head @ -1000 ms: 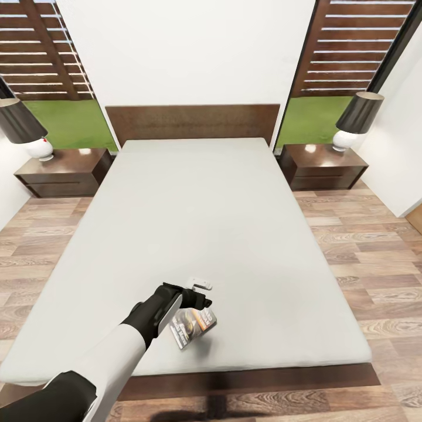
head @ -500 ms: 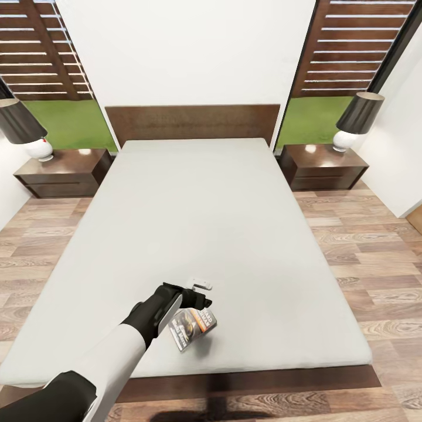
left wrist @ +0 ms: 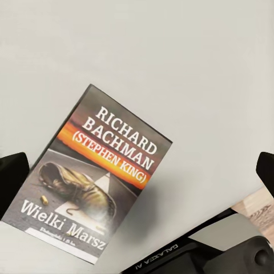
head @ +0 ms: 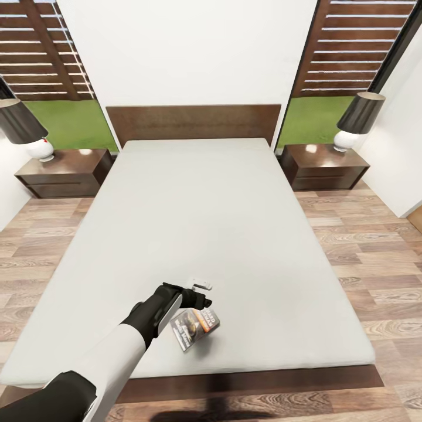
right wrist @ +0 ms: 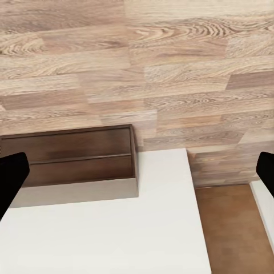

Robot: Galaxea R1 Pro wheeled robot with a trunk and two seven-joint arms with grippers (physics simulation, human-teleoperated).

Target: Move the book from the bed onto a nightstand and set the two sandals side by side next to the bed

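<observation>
The book [head: 196, 329] lies flat on the pale-grey mattress of the bed [head: 205, 223], near its foot end. Its dark cover with the orange band faces up. My left gripper [head: 198, 301] hovers just above it. In the left wrist view the book [left wrist: 91, 177] sits between the two wide-apart fingertips of the left gripper [left wrist: 140, 171], which is open and touches nothing. My right gripper [right wrist: 138, 174] is open too, over a dark cabinet [right wrist: 74, 157] and the wood floor. The sandals are out of view.
One dark nightstand [head: 63, 171] stands left of the headboard and another nightstand [head: 324, 166] right of it. Each carries a lamp, the left lamp [head: 26, 129] and the right lamp [head: 356, 120]. Wood-plank floor [head: 363, 252] runs along both sides of the bed.
The head view has shifted very slightly. The book looks a touch lower and flatter under the left gripper. The left arm has hardly moved.
</observation>
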